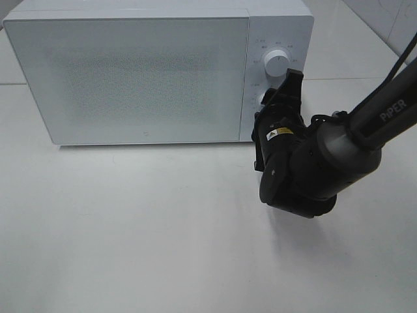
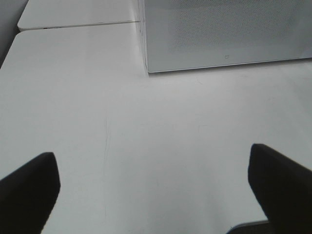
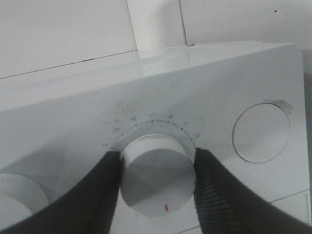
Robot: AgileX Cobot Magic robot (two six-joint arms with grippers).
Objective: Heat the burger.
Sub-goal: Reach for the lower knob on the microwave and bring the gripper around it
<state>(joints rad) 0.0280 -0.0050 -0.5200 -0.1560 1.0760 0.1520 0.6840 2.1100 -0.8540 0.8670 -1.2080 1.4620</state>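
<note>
Two claws, two states: right claw clamped on numbered dial of microwave; left claw spread wide, empty, over bare table. Burger not in sight; microwave shut, so probably inside, cannot confirm. Step: setting heat time. Next: twist dial, grip kept square. Upper knob close by, round button near; table in front gives open room.

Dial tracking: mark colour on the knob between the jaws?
Red mark on round white knob; right wrist view.

PiPER on the right arm, numerals 2 to 8 around the microwave dial
</note>
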